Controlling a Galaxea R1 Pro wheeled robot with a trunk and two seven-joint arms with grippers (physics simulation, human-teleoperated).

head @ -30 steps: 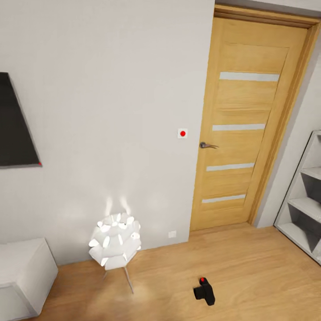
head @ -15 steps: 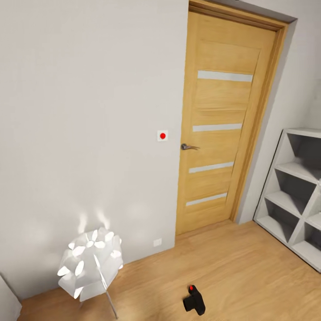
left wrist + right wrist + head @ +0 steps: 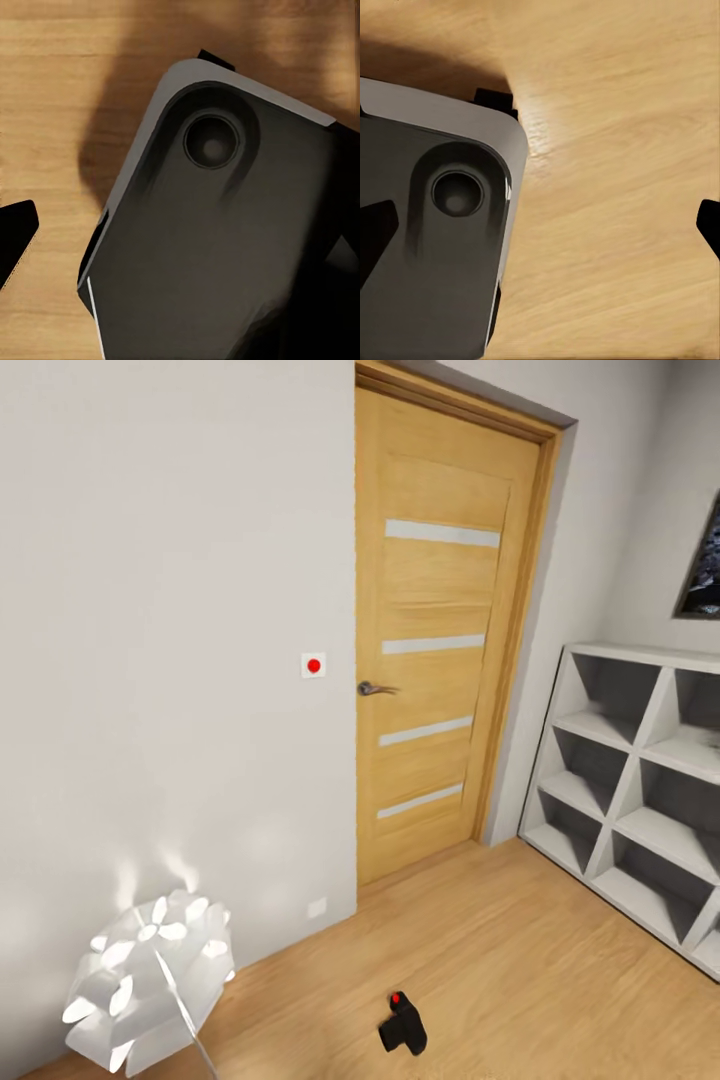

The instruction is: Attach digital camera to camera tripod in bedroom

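Digital camera [image 3: 403, 1024] boxy black (red button) | plank floor [image 3: 520, 960] | end effectors' opening: cannot tell

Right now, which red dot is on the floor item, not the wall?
The red button on top of the digital camera lying on the wood floor; the other sits on the white wall switch beside the door.

Both wrist views show the robot's dark base [image 3: 225, 247]; fingertips barely visible, apparently apart.
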